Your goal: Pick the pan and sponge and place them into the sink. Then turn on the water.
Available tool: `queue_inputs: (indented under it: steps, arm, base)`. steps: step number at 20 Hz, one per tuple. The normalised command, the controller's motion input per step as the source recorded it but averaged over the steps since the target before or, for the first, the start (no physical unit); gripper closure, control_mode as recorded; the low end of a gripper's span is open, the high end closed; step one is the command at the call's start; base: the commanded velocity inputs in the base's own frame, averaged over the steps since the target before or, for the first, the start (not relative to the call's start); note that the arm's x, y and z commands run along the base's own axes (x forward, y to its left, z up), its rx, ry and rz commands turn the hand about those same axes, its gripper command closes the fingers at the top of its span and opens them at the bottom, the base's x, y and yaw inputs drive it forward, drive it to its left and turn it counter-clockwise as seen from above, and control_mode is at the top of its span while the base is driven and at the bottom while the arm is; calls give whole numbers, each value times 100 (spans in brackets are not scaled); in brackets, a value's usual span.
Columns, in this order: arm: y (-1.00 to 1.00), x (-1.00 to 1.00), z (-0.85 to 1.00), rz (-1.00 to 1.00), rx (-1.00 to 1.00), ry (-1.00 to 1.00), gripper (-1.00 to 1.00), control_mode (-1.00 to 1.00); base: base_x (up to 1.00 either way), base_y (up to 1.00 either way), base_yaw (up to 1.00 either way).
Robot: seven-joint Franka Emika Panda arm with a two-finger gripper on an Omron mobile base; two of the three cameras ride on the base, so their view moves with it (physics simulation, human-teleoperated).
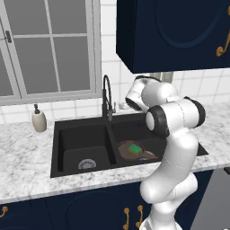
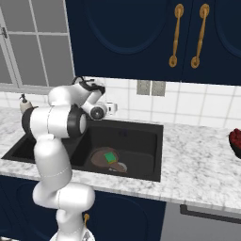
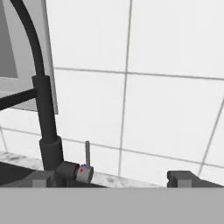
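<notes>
The black sink [image 1: 67,141] [image 2: 143,141] holds the reddish-brown pan [image 1: 143,153] [image 2: 99,159] on the floor of its right basin. The green sponge [image 1: 134,148] [image 2: 110,156] lies on the pan. My gripper [image 3: 111,179] [image 2: 112,107] [image 1: 120,107] stands open above the sink's back rim, facing the tiled wall, with nothing between its fingertips [image 3: 183,178]. The black gooseneck faucet [image 3: 46,118] [image 1: 107,96] rises just left of it. The faucet's small side lever [image 3: 87,153] stands upright between the faucet base and the gripper's middle. No water is in view.
A beige soap dispenser [image 1: 39,120] [image 2: 24,104] stands on the marble counter [image 1: 27,161] left of the sink. A window [image 1: 49,45] is behind the sink, and dark blue cabinets [image 2: 141,37] hang overhead. A dark red object [image 2: 235,141] sits at the counter's far right.
</notes>
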Motion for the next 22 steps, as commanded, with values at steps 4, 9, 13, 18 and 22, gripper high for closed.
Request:
queue_inputs:
  steps: [4, 9, 13, 18, 22]
  arm:
    - [-4, 0, -56, 0, 8, -13, -100, -100]
    - [0, 0, -28, 0, 3, -13, -100, -100]
    - [0, 6, 0, 1, 5, -10, -100, -100]
    - [-10, 13, 0, 1, 10, -7, -100, -100]
    - [-12, 21, 0, 0, 11, -5, -100, -100]
  base:
    - [0, 0, 0]
    - [0, 0, 0]
    - [0, 0, 0]
    - [0, 0, 0]
    - [0, 0, 0]
